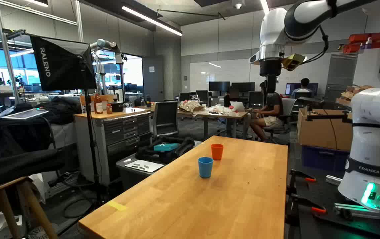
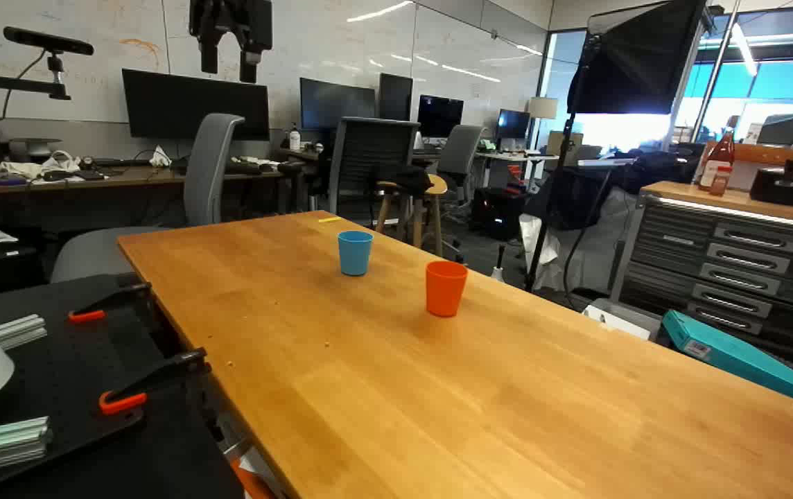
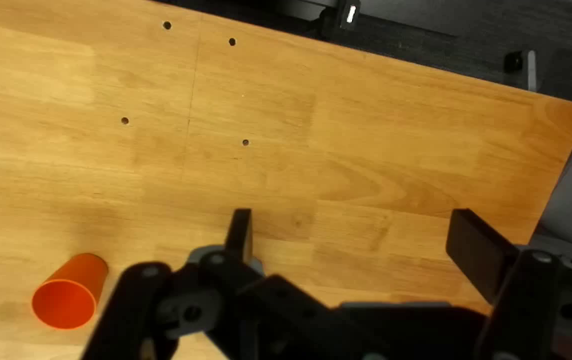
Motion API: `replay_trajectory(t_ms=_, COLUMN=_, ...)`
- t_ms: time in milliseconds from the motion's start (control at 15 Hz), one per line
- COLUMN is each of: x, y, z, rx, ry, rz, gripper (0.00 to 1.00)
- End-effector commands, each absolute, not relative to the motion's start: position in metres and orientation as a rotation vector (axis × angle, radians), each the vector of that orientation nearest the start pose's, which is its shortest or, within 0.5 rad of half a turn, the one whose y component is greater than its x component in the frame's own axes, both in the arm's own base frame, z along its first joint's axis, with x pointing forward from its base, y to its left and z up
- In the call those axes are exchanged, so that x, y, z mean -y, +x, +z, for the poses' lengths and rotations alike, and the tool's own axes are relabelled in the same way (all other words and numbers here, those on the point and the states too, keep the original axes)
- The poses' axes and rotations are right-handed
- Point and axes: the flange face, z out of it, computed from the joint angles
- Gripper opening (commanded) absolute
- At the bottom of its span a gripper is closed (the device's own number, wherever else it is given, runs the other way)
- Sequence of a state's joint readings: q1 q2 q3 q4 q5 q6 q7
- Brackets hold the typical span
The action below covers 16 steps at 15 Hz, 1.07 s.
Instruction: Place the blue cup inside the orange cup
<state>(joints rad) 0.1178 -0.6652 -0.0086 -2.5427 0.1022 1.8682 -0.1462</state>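
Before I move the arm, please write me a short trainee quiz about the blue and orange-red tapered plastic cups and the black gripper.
1. Which shows plainly in the wrist view: the tapered blue plastic cup or the tapered orange-red plastic cup?
2. True or false: the blue cup sits inside the orange-red cup.
3. The black two-finger gripper is: A, shut on the blue cup; B, shut, holding nothing; C, open, holding nothing.

Key: 1, orange-red cup; 2, false, they stand apart on the wooden table; 3, C.
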Motion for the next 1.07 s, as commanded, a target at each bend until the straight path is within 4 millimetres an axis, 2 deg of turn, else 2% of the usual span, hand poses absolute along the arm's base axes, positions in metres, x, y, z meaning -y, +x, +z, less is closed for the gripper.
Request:
replay_trajectory(t_ms=0, x=-0.046, y=0.345, z=0.490, rx=0.344, ry=-3.019, rz=0.008, gripper=1.00)
replay_trajectory(t_ms=200, x=-0.046, y=0.346, z=0.493, rx=0.344, ry=-3.019, rz=-0.003, gripper=1.00)
replay_trajectory(t_ms=333, x=-0.064, y=0.353, z=0.470, rx=0.410, ry=-3.045, rz=0.001, gripper=1.00)
replay_trajectory(t_ms=667, x=-0.127, y=0.416, z=0.406, rx=0.498, ry=-3.099, rz=-0.110, gripper=1.00)
replay_trajectory(t_ms=800, x=-0.138, y=0.442, z=0.377, rx=0.503, ry=-3.144, rz=-0.158, gripper=1.00)
replay_trajectory(t_ms=1000, x=-0.139, y=0.487, z=0.338, rx=0.451, ry=-3.209, rz=-0.198, gripper=1.00)
